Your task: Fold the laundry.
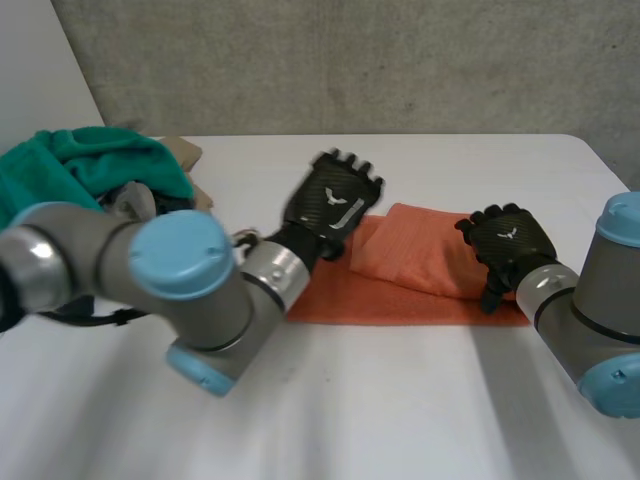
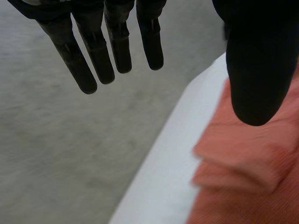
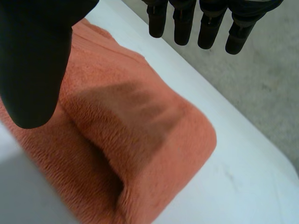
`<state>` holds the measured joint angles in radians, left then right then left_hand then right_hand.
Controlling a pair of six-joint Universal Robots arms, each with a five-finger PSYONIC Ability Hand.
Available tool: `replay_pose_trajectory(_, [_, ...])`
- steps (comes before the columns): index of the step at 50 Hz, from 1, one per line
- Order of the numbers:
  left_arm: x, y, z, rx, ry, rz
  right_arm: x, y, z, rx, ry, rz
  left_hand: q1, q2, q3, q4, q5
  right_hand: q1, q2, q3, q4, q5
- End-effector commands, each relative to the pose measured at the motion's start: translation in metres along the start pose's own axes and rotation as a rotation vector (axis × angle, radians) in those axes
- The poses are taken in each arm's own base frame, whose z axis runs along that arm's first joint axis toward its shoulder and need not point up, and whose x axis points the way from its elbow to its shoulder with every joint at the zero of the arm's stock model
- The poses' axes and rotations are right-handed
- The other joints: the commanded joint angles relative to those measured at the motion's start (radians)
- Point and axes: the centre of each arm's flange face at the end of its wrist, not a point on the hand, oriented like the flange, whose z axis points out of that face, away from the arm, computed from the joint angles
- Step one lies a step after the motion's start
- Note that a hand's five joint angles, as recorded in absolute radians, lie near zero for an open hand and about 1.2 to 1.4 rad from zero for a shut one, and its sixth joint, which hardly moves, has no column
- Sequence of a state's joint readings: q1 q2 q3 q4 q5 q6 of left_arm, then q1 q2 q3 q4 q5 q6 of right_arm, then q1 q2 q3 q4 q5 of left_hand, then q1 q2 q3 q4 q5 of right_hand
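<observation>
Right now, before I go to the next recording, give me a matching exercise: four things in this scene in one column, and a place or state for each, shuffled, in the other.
1. orange towel
2. teal laundry
3. left robot hand
4. right robot hand

A. heaped at the white table's far left
B. open, over the towel's right end
C. partly folded, mid-table
D. open, by the towel's left end

Pairs: 1-C, 2-A, 3-D, 4-B.
</observation>
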<state>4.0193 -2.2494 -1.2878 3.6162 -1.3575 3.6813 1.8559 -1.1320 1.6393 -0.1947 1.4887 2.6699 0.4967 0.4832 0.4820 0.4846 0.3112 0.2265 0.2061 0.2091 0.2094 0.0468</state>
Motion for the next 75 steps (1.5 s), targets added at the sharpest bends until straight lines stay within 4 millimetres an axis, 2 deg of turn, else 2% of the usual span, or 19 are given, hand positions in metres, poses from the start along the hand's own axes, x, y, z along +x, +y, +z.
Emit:
replay_pose_trajectory(1, [0.026, 0.038, 0.03, -0.066, 0.146, -0.173, 0.002, 0.011, -0.004, -0.045, 0.003, 0.131, 0.101, 0.115, 0.116, 0.114, 0.112, -0.052, -0.032, -0.035, -0.035, -0.047])
replay_pose_trajectory(10, [0.032, 0.068, 0.055, -0.066, 0.149, -0.201, 0.003, 0.01, -0.006, -0.045, 0.0, 0.134, 0.263, 0.276, 0.277, 0.275, 0.274, -0.052, -0.032, -0.035, -0.035, -0.047])
replay_pose_trajectory(13, [0.033, 0.075, 0.057, -0.078, 0.145, -0.203, 0.003, 0.009, -0.006, -0.041, 0.0, 0.136, 0.313, 0.326, 0.327, 0.325, 0.324, -0.052, -0.032, -0.035, -0.035, -0.047])
replay_pose_trajectory(27, [0.035, 0.085, 0.059, -0.094, 0.142, -0.204, 0.016, 0.006, -0.007, -0.031, 0.031, 0.14, 0.374, 0.388, 0.389, 0.386, 0.385, -0.052, -0.032, -0.035, -0.035, -0.047])
replay_pose_trajectory(32, [0.034, 0.083, 0.06, -0.093, 0.132, -0.195, 0.017, 0.003, -0.008, -0.023, 0.036, 0.139, 0.703, 0.716, 0.717, 0.715, 0.714, -0.052, -0.032, -0.035, -0.035, -0.047])
replay_pose_trajectory(34, [0.034, 0.083, 0.06, -0.093, 0.132, -0.191, 0.017, 0.003, -0.008, -0.023, 0.036, 0.139, 0.738, 0.752, 0.753, 0.75, 0.749, -0.052, -0.032, -0.035, -0.035, -0.047])
replay_pose_trajectory(36, [0.035, 0.085, 0.06, -0.096, 0.134, -0.184, 0.017, 0.003, -0.009, -0.023, 0.036, 0.139, 0.736, 0.749, 0.75, 0.748, 0.747, -0.052, -0.032, -0.035, -0.035, -0.047])
replay_pose_trajectory(41, [0.038, 0.09, 0.058, -0.115, 0.142, -0.177, 0.017, 0.004, -0.009, -0.024, 0.036, 0.139, 0.413, 0.427, 0.428, 0.425, 0.424, -0.052, -0.032, -0.035, -0.035, -0.047])
replay_pose_trajectory(45, [0.038, 0.09, 0.058, -0.126, 0.149, -0.166, 0.017, 0.004, -0.009, -0.024, 0.034, 0.138, 0.313, 0.327, 0.328, 0.325, 0.324, -0.052, -0.032, -0.035, -0.035, -0.047])
replay_pose_trajectory(51, [0.038, 0.09, 0.057, -0.137, 0.155, -0.161, 0.017, 0.004, -0.009, -0.024, 0.036, 0.138, 0.319, 0.332, 0.333, 0.331, 0.33, -0.052, -0.032, -0.035, -0.035, -0.047])
replay_pose_trajectory(55, [0.038, 0.09, 0.059, -0.134, 0.152, -0.16, 0.017, 0.004, -0.009, -0.024, 0.034, 0.138, 0.462, 0.476, 0.477, 0.474, 0.473, -0.052, -0.032, -0.035, -0.035, -0.047])
replay_pose_trajectory(56, [0.037, 0.09, 0.059, -0.133, 0.148, -0.159, 0.017, 0.004, -0.009, -0.023, 0.033, 0.138, 0.602, 0.616, 0.617, 0.614, 0.613, -0.052, -0.032, -0.035, -0.035, -0.047])
replay_pose_trajectory(60, [0.034, 0.092, 0.062, -0.142, 0.11, -0.148, 0.018, 0.004, -0.008, -0.024, 0.036, 0.139, 0.899, 0.913, 0.914, 0.911, 0.91, -0.052, -0.032, -0.035, -0.035, -0.047])
replay_pose_trajectory(63, [0.031, 0.093, 0.062, -0.156, 0.072, -0.118, 0.02, 0.005, -0.008, -0.026, 0.041, 0.141, 0.9, 0.913, 0.914, 0.912, 0.911, -0.052, -0.032, -0.035, -0.035, -0.047])
replay_pose_trajectory(65, [0.025, 0.091, 0.062, -0.186, 0.01, -0.068, 0.02, 0.005, -0.008, -0.027, 0.042, 0.141, 0.9, 0.913, 0.914, 0.912, 0.911, -0.052, -0.032, -0.035, -0.035, -0.047])
replay_pose_trajectory(69, [0.004, 0.075, 0.055, -0.226, -0.064, 0.014, 0.021, 0.003, -0.009, -0.021, 0.043, 0.14, 0.9, 0.913, 0.914, 0.912, 0.911, -0.052, -0.032, -0.035, -0.035, -0.047])
replay_pose_trajectory(73, [-0.009, 0.049, 0.038, -0.234, -0.071, 0.083, 0.023, -0.003, -0.014, -0.014, 0.047, 0.141, 0.9, 0.913, 0.914, 0.912, 0.911, -0.052, -0.032, -0.035, -0.035, -0.047])
replay_pose_trajectory(75, [-0.012, 0.039, 0.023, -0.249, -0.072, 0.127, 0.024, -0.007, -0.02, -0.023, 0.041, 0.14, 0.9, 0.913, 0.914, 0.912, 0.911, -0.052, -0.032, -0.035, -0.035, -0.047])
